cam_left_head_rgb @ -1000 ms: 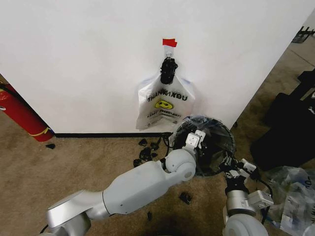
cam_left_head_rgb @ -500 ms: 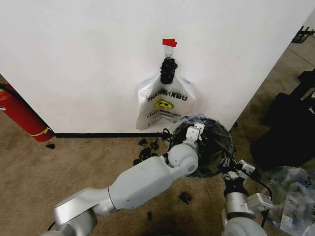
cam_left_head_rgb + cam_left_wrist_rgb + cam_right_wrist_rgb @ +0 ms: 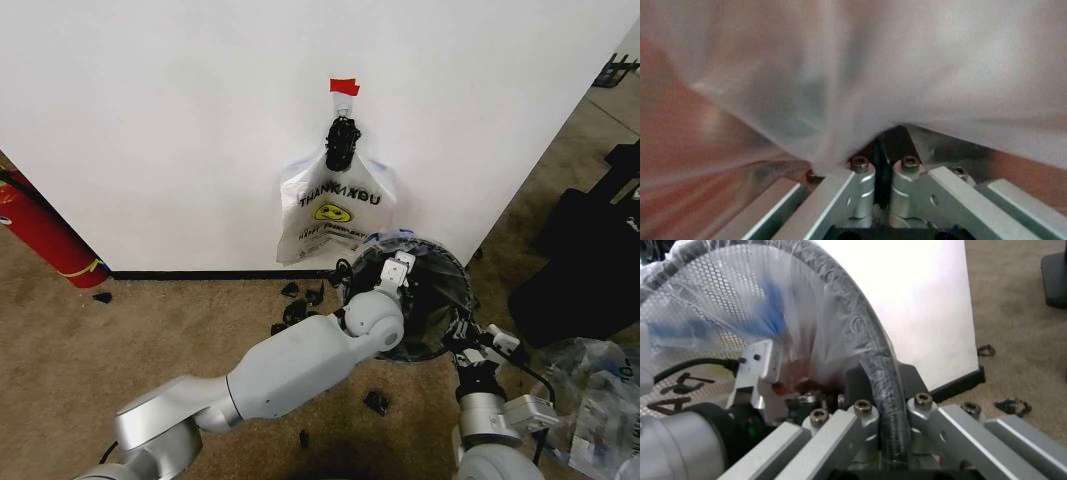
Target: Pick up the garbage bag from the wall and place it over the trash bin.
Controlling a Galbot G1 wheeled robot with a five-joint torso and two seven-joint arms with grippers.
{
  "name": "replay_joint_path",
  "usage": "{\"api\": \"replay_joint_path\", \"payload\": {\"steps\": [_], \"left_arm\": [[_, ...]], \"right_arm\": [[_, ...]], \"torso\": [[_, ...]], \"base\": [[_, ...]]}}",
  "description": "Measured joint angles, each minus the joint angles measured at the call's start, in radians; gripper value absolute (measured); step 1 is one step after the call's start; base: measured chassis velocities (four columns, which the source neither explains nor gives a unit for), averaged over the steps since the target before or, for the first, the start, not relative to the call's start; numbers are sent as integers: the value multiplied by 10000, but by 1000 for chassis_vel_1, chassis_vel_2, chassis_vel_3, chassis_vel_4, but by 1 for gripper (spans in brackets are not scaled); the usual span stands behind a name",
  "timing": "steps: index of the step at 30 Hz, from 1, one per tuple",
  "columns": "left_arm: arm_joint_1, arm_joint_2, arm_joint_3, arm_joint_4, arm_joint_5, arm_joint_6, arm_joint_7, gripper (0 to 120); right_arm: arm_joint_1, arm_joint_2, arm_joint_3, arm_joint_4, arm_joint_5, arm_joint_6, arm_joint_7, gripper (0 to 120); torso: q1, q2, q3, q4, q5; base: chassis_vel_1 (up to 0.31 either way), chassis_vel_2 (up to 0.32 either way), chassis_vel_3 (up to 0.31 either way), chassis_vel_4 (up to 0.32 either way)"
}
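Since a second ago the left arm has reached further forward, so its left end effector (image 3: 398, 268) now sits deeper over the mouth of the trash bin (image 3: 455, 315), while the right end effector (image 3: 468, 335) has barely shifted at the bin's near rim. In the left wrist view the left end effector's fingers are pressed together on a fold of the garbage bag (image 3: 860, 75), whose thin film drapes just ahead of them. In the right wrist view the right end effector is closed around the bin's black rim (image 3: 880, 375), with the bag's blue-streaked plastic lying inside the mesh wall beyond it. Past the left end effector, a white smiley bag (image 3: 335, 212) hangs on the wall from a hook under red tape (image 3: 344, 87). Black scraps (image 3: 298, 310) litter the carpet beside that arm, a red fire extinguisher (image 3: 40, 232) stands well off to its left, and a clear plastic heap (image 3: 595, 395) lies near the right end effector's outer side.
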Motion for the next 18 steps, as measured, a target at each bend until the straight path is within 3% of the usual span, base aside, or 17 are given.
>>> {"api": "replay_joint_path", "payload": {"steps": [7,12,18], "left_arm": [[42,335,21,-616,-147,-6,58,0],[139,948,268,-1953,-1227,248,-22,0],[0,1329,509,-2419,-1723,638,93,0]], "right_arm": [[57,-95,36,-175,4,6,-1,0],[38,-231,75,-263,-197,153,-51,0],[-44,-374,82,-220,-482,379,-215,0]], "torso": [[0,0,0,-1,0],[0,0,0,-1,-1],[0,0,0,0,-1]], "base": [[0,0,0,0],[0,0,0,0],[0,0,0,0]]}}
